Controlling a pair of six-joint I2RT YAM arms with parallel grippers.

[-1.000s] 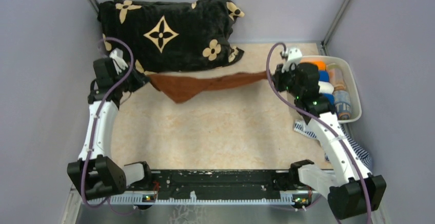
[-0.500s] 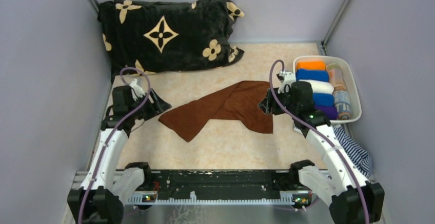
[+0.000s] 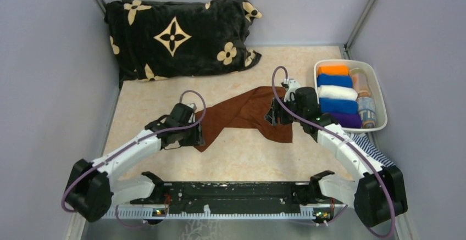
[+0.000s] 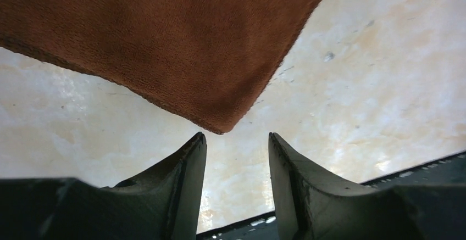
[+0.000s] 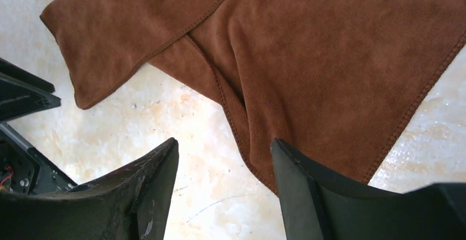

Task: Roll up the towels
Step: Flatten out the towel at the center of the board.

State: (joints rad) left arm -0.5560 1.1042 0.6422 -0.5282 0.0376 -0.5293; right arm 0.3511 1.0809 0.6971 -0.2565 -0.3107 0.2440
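The brown towel (image 3: 250, 111) lies loosely folded over itself in the middle of the bench (image 3: 242, 152), flat on the marbled top. The left pincer (image 4: 236, 137) sits low, just short of the towel's near-left corner, its fingers spread with nothing between them. The right pincer (image 5: 224, 141) hangs over the towel's right-hand part, likewise spread and empty. Rolled towels (image 3: 336, 92) fill the white tray (image 3: 381, 97) at the right.

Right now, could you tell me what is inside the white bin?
The bin holds five rolled towels, orange to purple, and two patterned ones. Anything beneath them is covered.
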